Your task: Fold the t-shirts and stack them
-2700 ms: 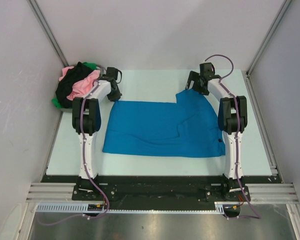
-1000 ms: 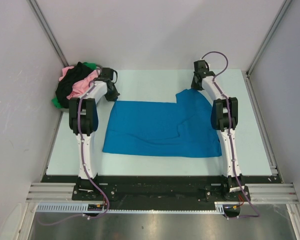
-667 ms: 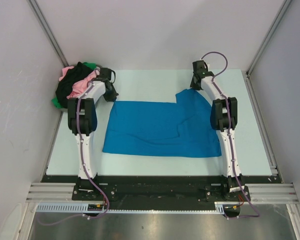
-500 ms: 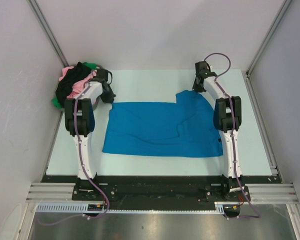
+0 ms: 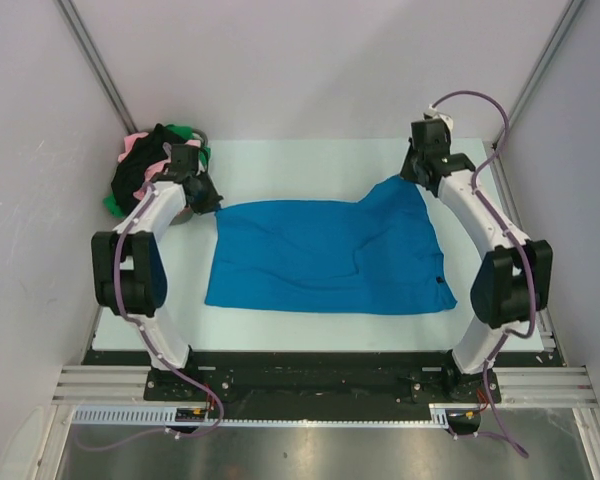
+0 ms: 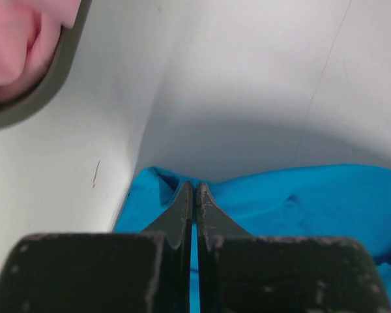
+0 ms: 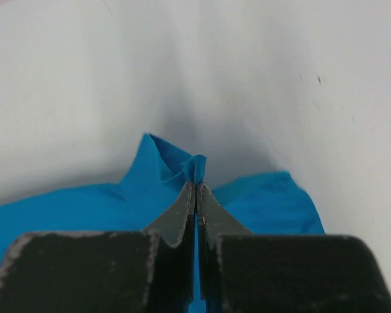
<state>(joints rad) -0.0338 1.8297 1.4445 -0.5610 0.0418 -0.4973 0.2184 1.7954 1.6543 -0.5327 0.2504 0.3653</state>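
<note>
Lying spread, lightly rippled: bright blue t-shirt [image 5: 325, 255], far corners pinched.

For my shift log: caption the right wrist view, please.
Right gripper shut on a pinched-up corner of the blue t-shirt.

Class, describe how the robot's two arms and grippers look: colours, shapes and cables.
Both the left arm and right arm have white links with bulky black joints, and a purple cable loops along each. The left gripper and right gripper are matt black, with two fingers tapering to thin tips.
</note>
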